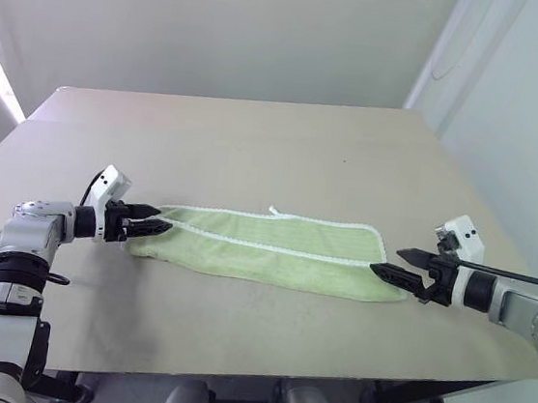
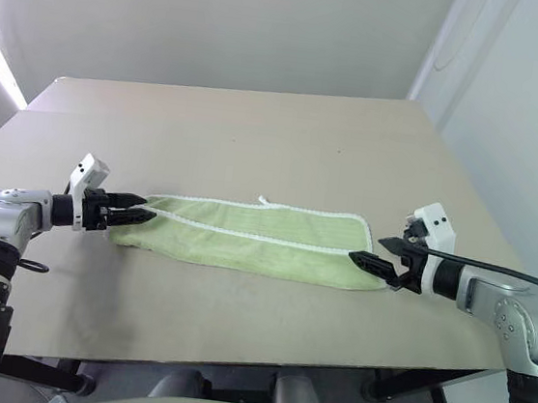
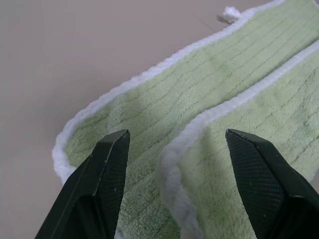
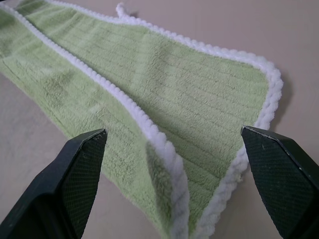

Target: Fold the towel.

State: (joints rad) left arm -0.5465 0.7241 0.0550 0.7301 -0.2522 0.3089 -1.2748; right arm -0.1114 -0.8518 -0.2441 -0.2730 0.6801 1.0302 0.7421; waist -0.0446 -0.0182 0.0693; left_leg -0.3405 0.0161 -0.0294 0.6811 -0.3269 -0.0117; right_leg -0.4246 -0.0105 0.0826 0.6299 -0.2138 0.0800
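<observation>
A soft lime-green terry towel [image 1: 268, 250] with a whitish stitched border lies as a long strip on the beige table [image 1: 256, 142], set back from its front edge, already doubled once lengthwise so that one white border runs along the middle of the strip; a small white loop tag [image 1: 273, 210] sticks out of its far long side. The left gripper [image 1: 149, 226] sits at the strip's left short end with its black fingers spread and nothing between them; the right gripper [image 1: 400, 264] sits at the right short end, spread wide and equally empty. To do the next fold well, each gripper should probably take both layers at its end together, clamp squarely on the stitched corner, and lift evenly so the ends meet without skewing.
</observation>
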